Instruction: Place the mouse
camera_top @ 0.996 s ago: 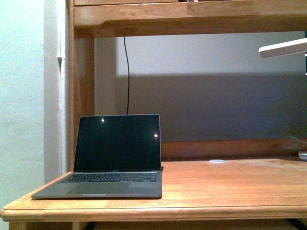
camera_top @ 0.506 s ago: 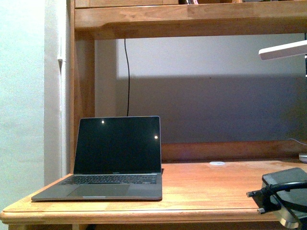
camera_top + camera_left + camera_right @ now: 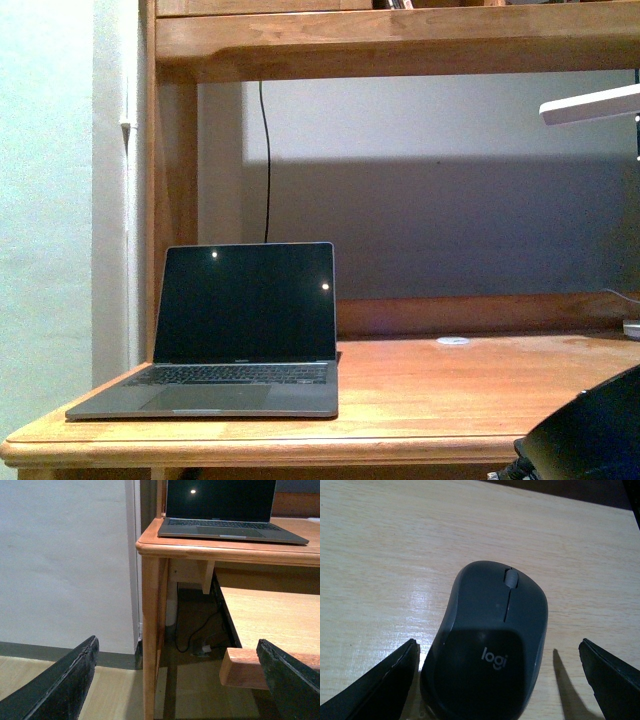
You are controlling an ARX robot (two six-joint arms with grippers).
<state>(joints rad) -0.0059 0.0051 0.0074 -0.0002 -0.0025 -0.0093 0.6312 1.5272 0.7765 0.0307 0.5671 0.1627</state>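
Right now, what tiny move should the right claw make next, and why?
Probably close the right claw gently on the mouse. The claw is open, with a finger on each side of the mouse, which lies ungripped on the pale wooden surface.

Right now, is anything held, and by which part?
Nothing. The left end effector is open; the right end effector is open, with the mouse lying between its fingers.

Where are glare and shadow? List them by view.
Front view: two glints on the laptop screen, a shadow across the back wall. Left wrist view: one glint on that screen. Right wrist view: sheen on the wood beside the mouse, shadow over its logo end.
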